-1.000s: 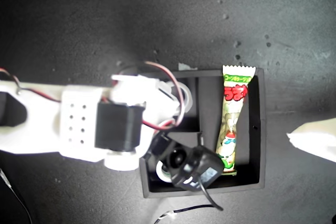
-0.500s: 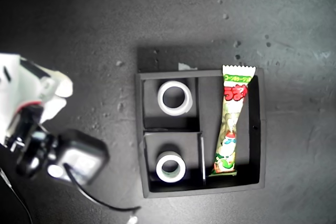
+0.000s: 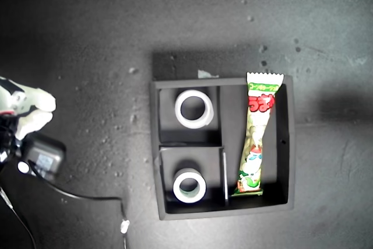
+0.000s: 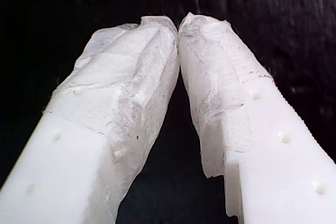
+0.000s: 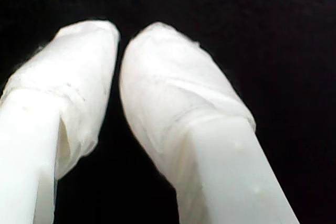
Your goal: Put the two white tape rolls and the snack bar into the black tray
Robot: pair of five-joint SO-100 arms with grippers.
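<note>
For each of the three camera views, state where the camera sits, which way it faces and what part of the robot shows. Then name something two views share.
Exterior view: overhead, facing straight down on the black tray holding two tape rolls and the snack bar; an arm shows at the exterior view's left edge.
First wrist view: looks along my first gripper, tips touching, dark ground beyond.
Second wrist view: looks along my second gripper, tips nearly closed, dark ground beyond.
Shared: both wrist views show empty white padded fingers.
</note>
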